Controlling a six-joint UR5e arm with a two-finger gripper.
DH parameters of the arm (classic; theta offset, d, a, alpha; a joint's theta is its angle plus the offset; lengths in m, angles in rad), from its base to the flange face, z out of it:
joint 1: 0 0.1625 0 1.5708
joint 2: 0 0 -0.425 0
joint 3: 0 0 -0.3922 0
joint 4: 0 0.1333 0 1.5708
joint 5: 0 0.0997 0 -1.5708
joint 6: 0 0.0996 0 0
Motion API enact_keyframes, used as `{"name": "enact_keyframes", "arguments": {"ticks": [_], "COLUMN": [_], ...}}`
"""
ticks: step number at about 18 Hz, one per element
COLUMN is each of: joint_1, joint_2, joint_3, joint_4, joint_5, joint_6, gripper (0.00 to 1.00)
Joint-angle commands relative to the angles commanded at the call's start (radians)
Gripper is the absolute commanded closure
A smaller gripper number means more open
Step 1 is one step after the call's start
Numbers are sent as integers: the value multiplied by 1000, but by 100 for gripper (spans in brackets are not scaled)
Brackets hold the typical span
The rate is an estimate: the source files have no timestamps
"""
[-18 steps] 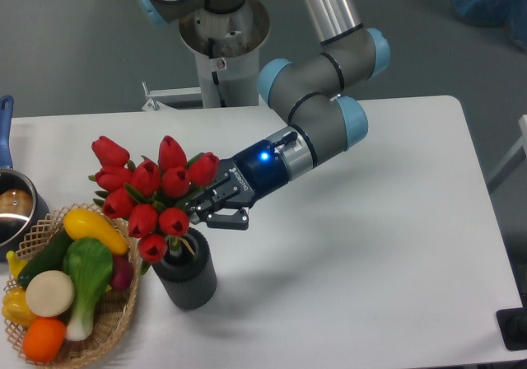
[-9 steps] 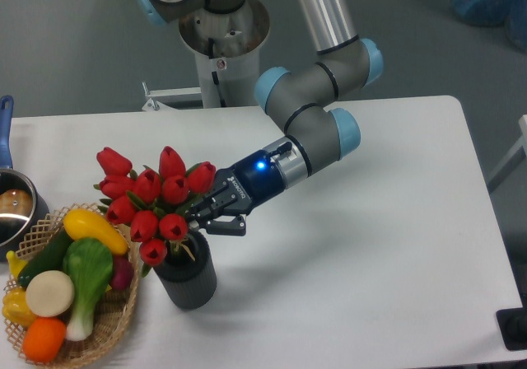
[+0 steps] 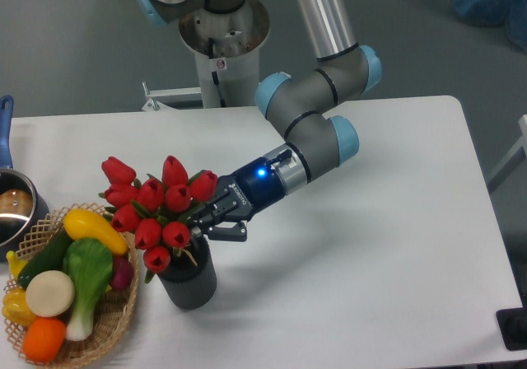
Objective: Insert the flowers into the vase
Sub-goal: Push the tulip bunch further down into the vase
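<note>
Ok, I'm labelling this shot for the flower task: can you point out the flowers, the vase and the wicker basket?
flowers (image 3: 156, 204), fixed camera, on a red bud mid-bunch.
vase (image 3: 191, 285), fixed camera, on its ribbed dark side wall.
wicker basket (image 3: 117, 324), fixed camera, on the woven rim at lower right.

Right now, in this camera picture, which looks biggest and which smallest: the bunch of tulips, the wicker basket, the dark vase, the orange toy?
1. wicker basket, though partly cut off by the picture's edge
2. flowers, close to the basket, so unsure
3. vase
4. orange toy
</note>
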Motion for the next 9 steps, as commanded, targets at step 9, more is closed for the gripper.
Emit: {"name": "enact_keyframes", "arguments": {"ticks": [9], "joint_1": [-6], "joint_2": [-14], "joint_3": [-6], "joint_4": [0], "joint_5": [19], "joint_6": [11], "gripper": [93]}}
